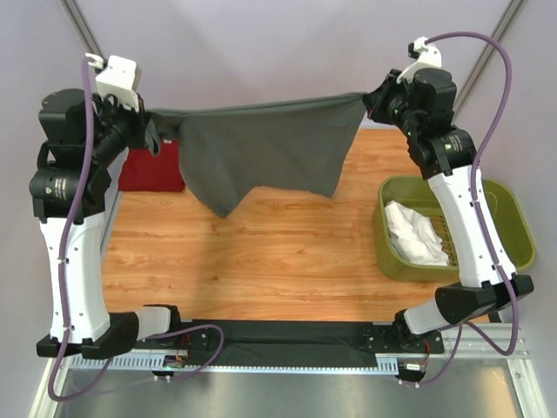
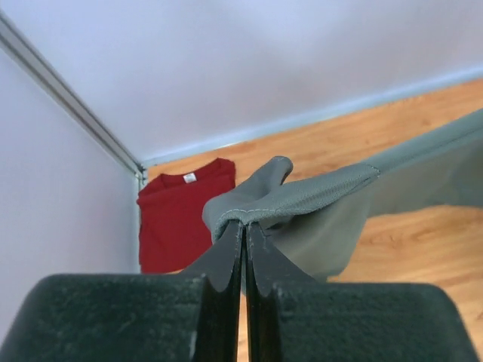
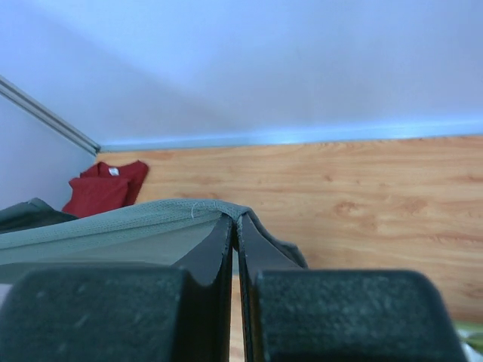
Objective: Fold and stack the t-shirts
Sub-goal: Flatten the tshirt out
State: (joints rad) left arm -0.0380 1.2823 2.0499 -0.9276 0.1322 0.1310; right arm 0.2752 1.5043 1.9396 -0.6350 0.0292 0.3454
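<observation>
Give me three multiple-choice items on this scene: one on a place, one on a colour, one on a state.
1. Where on the table does the red t-shirt lie? A the middle; B near right corner; C far left corner.
2. What colour is the basket? A olive green; B blue; C orange.
3. How is the grey t-shirt held? A flat on the table; B stretched in the air between the left gripper and right gripper; C hanging from one gripper alone.
Answers: 1 C, the top view shows it at the far left edge; 2 A, its walls are olive green; 3 B, both wrist views show jaws shut on its edge.
</observation>
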